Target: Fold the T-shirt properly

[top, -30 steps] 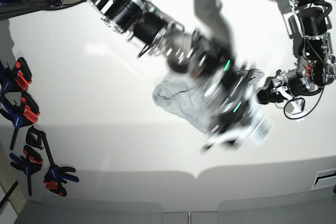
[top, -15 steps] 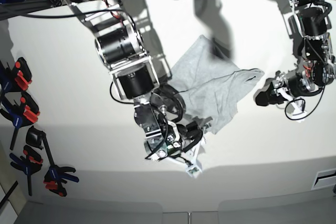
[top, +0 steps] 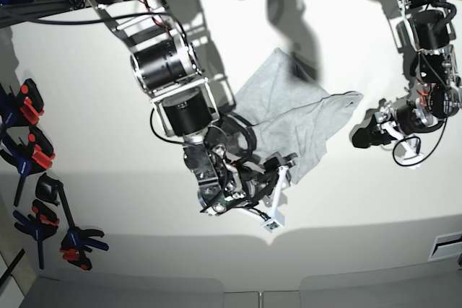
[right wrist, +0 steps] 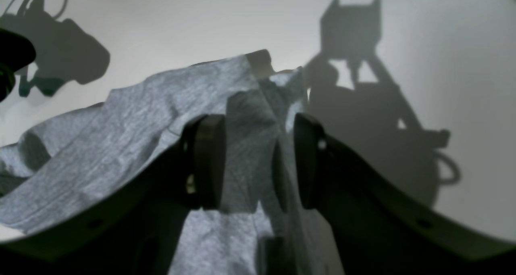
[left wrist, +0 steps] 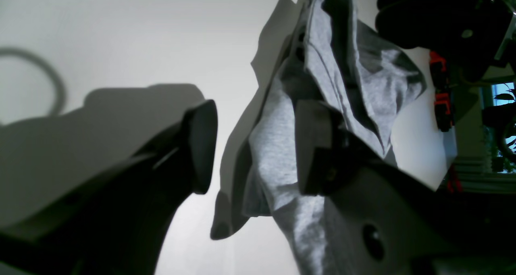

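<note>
Both jaws open: your right gripper [right wrist: 252, 162] straddles the crumpled light heather-grey cotton T-shirt [top: 296, 120]; closing there risks pinching several layers. Left gripper [left wrist: 250, 146] beside its edge.

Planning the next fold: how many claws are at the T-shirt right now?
2. The right claw stands open astride a raised fold of the T-shirt; the left claw stands open at the opposite edge, no fabric against its fingers.
</note>
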Controlling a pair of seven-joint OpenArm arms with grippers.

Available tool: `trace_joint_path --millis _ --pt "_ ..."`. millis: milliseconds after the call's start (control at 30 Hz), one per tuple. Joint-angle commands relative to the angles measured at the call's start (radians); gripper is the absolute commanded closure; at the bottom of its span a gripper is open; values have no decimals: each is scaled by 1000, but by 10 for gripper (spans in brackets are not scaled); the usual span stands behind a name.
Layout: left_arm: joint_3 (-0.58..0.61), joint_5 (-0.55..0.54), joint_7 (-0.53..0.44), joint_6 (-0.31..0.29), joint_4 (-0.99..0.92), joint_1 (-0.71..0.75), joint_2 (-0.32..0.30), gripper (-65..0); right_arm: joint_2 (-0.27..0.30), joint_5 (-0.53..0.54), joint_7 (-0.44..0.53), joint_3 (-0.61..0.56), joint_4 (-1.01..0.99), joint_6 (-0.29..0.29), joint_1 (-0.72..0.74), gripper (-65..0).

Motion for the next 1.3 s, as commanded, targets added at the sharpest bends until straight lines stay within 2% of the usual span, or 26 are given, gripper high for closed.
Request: trace_joint_path --millis 0,300,467,567,667,733,967,1200,1267 --pt "-5 -25 -17 -9 15 -25 -19 -291 -8 11 27 2 18 16 43 -256" --pt "-5 -25 -16 -9 15 -24 -19 -291 -8 3 59 2 13 16 -9 -241" --pt "-5 -25 -16 -9 14 -24 -19 -291 -8 4 64 2 13 16 -24 -120" --pt "-5 -25 -16 -9 15 -24 -19 -291 -8 4 63 2 13 17 -23 0" --pt "-5 -25 -16 -9 14 -24 -19 -291 -8 11 61 2 22 19 -18 0" --pt "-5 -25 -16 -9 15 -24 -19 -291 -8 11 40 2 49 44 -19 0" --pt "-5 -25 -16 -9 15 -24 -19 -291 -8 142 -143 2 215 134 -42 0" --pt "-5 -25 -16 -9 15 -24 -19 -291 -8 188 -280 2 510 217 -251 0" --pt "-5 -25 -16 -9 15 -24 -19 -291 -8 221 -298 2 621 220 -336 0"
